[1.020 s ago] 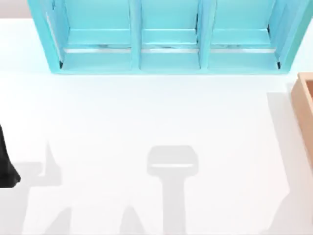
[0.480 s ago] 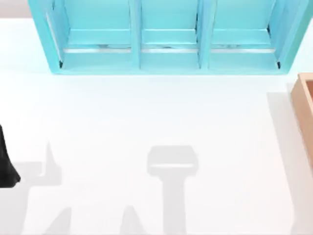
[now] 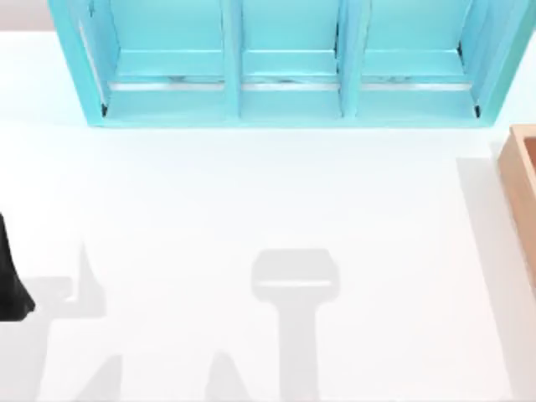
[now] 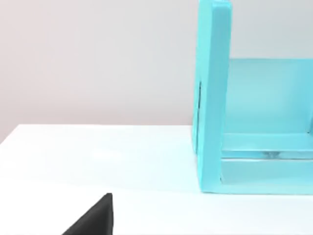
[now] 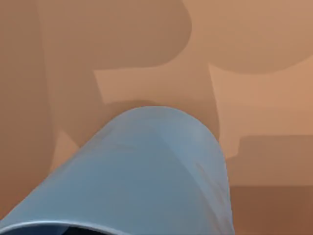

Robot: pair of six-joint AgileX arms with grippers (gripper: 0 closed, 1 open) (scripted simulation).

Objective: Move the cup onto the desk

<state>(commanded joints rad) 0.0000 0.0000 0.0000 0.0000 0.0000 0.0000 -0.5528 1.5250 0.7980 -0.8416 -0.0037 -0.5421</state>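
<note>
the right pincer sits low over the wooden box, and its camera looks straight down at the cup [image 5: 156, 171], which is very close and fills the lower half of that frame; i cannot tell if that pincer is open or closed. the blue cup sits against the brown floor of the wooden box [image 5: 254, 58], with dark shadows across the upper part of the frame. in the top view almost nothing has changed over the last second, so the cup has not come out yet and the lifting is yet to do, i think. the wooden box [image 3: 521, 193] peeks in at the right edge. the desk [image 3: 268, 201] is bare white in the middle. the turquoise shelf [image 3: 285, 63] along the top has three bays with no things in them. the left arm [image 3: 10, 285] waits at the left edge, parked.
</note>
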